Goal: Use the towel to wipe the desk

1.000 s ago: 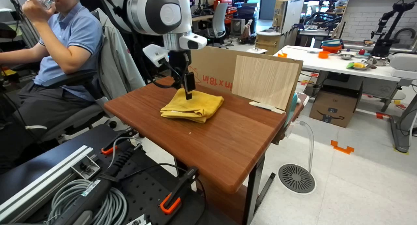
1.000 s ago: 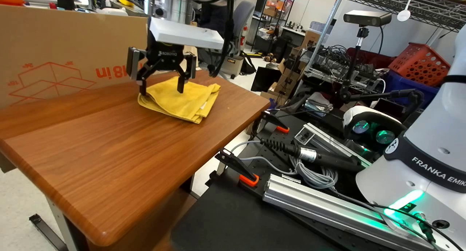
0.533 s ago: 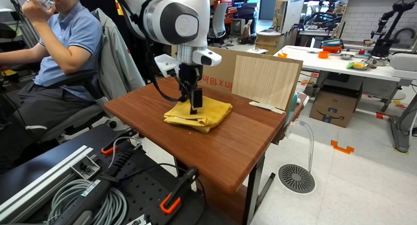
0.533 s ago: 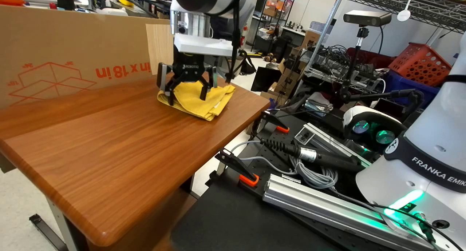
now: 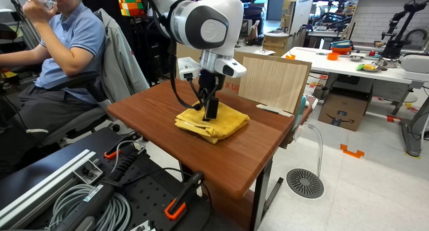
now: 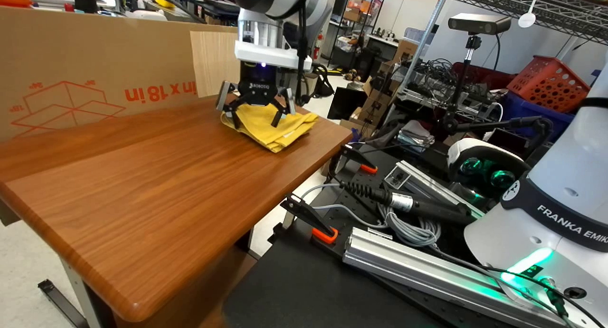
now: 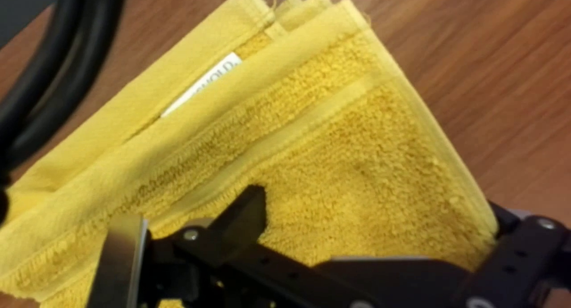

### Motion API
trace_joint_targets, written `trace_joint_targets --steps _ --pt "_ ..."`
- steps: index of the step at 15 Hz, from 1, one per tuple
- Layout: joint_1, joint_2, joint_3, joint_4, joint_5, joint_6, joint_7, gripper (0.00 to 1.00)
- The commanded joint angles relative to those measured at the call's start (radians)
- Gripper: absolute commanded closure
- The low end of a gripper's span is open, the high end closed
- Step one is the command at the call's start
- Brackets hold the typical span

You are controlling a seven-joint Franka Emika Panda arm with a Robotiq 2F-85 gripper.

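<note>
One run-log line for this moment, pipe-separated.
task: wipe desk | towel: folded, on desk, label showing | tool: open, low at towel | contact: likely

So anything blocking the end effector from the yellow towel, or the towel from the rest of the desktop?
Nothing visible does. The end effector is down at the folded yellow terry towel, with no object between. Nor does anything show in the towel's way across the wooden desktop; the cardboard panel just stands along one side.

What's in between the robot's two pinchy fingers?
The yellow towel shows there, between the spread fingers of the gripper, in the wrist view.
</note>
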Motion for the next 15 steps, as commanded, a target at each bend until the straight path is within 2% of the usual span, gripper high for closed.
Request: trace_joint_targets --steps 1,8,15 --pt "-0.047 -0.022 -0.026 -0.015 0.056 0.031 -0.015 0.00" --pt "-0.090 -0.028 -0.052 -0.034 0.076 0.087 -0.013 0.00" --pt "0.011 -0.017 -0.020 -0.057 0.032 0.167 0.007 0.00"
